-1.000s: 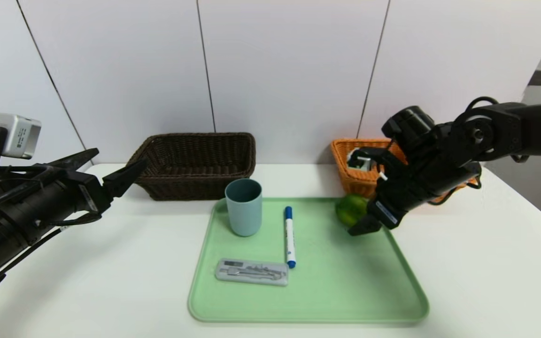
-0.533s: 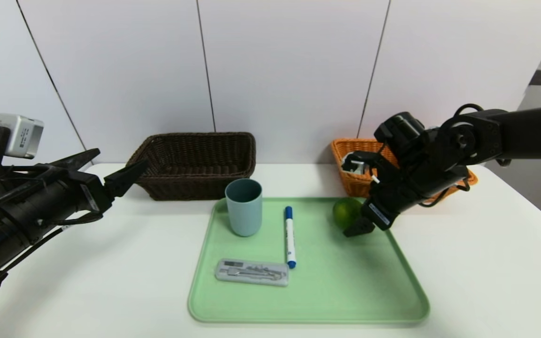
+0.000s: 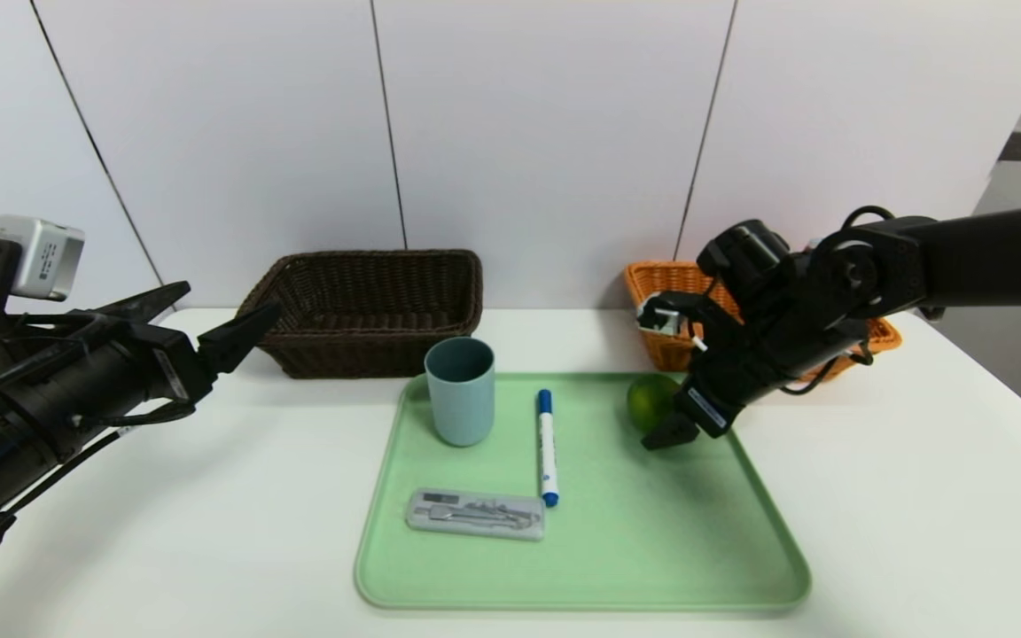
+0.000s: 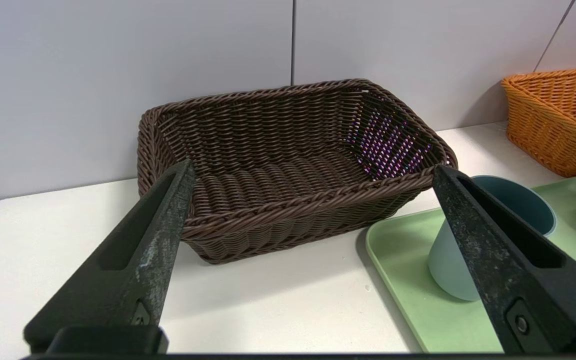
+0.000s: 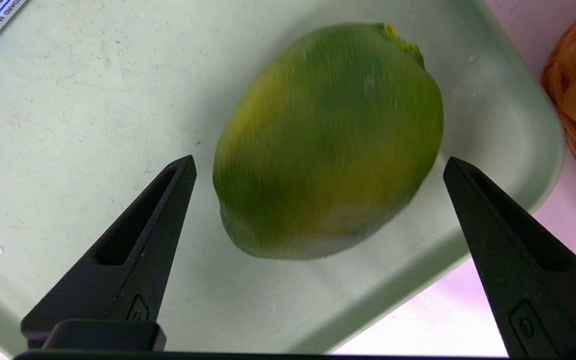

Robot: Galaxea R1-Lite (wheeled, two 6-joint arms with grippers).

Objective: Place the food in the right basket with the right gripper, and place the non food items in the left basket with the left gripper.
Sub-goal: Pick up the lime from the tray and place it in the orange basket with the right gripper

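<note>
Pale green, the tray [image 3: 741, 567] is seen holding everything yet to be sorted, its raised rim hard by the orange right basket [image 3: 657, 292]. The brown left basket [image 3: 369, 306] is left unvisited, with the left gripper [image 3: 209, 323] parked wide beside it. The lime [image 3: 648, 399] is being approached near the tray's far right corner: the right gripper [image 5: 318, 167] is spread around it, not touching. A slight descent and squeeze are called for, judged so.

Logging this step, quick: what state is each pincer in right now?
Left pincer: open, holding nothing.
Right pincer: open, straddling the round green lime, not gripping it.
</note>
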